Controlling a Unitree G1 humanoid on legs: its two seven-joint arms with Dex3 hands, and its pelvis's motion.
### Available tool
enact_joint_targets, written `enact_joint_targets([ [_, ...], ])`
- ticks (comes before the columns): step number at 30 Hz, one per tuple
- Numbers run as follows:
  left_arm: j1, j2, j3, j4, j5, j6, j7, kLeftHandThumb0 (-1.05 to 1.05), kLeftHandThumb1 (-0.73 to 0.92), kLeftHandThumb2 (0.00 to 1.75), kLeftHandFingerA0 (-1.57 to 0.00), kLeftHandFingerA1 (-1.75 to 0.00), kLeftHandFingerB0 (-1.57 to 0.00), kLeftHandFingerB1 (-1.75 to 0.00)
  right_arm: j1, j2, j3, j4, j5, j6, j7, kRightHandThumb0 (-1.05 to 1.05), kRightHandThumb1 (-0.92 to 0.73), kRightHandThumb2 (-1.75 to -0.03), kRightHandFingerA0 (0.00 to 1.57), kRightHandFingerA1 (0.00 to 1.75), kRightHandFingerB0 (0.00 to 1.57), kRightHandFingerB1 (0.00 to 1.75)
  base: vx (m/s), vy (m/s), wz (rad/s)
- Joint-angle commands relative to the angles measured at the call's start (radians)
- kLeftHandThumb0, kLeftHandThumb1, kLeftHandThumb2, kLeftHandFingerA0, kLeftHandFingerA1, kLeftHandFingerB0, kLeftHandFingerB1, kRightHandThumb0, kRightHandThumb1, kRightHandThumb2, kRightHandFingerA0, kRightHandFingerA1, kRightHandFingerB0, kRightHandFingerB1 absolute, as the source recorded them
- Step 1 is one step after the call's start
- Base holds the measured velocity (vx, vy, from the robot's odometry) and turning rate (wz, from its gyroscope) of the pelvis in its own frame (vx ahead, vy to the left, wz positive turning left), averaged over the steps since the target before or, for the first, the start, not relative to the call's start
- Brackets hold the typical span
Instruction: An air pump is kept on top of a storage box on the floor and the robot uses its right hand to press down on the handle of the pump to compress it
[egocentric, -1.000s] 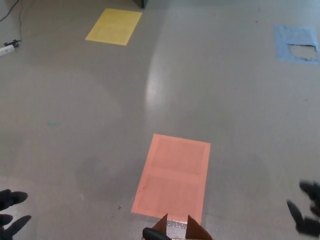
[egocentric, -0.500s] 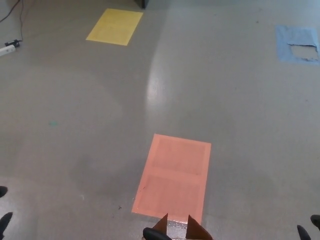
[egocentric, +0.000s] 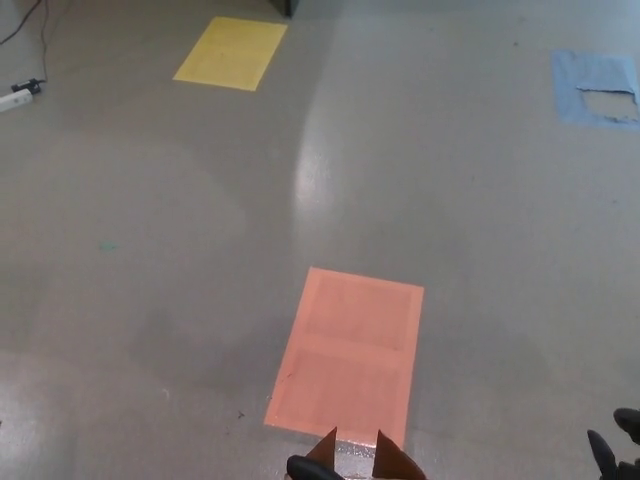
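At the very bottom edge, in the middle, two brown box flaps stick up into the head view, with a silver patch between them. A black rounded part, perhaps the pump's handle, shows just left of the flaps; the rest of the pump and box is cut off. Only a small black piece of my right hand shows in the bottom right corner, well to the right of the flaps and apart from them. My left hand is out of the picture.
An orange rectangle is marked on the grey floor just beyond the flaps. A yellow rectangle lies at the far left and a torn blue patch at the far right. A white power strip with cable lies at the left edge.
My left hand has dropped out of view at the lower left. My right hand has sunk from the right edge to the bottom right corner. The flaps and the black part have not moved.
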Motion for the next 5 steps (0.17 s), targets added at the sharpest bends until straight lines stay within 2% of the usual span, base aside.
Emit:
enact_joint_targets([
  [1, -0.003, 0.030, 0.009, 0.002, -0.016, 0.021, -0.032, -0.33, 0.59, 1.10, -0.01, -0.47, 0.00, -0.47, -0.003, -0.017, 0.011, 0.001, 0.011, -0.011, 0.021, -0.80, -0.74, -1.00, 0.07, 0.26, 0.07, 0.20, 0.00, 0.000, 0.00],
  [5, 0.007, 0.032, 0.001, 0.003, -0.010, 0.020, -0.040, -0.33, 0.60, 1.10, -0.01, -0.47, 0.00, -0.47, 0.004, -0.021, 0.022, 0.000, 0.008, -0.002, 0.031, -0.82, -0.75, -1.01, 0.08, 0.24, 0.07, 0.19, 0.00, 0.000, 0.00],
])
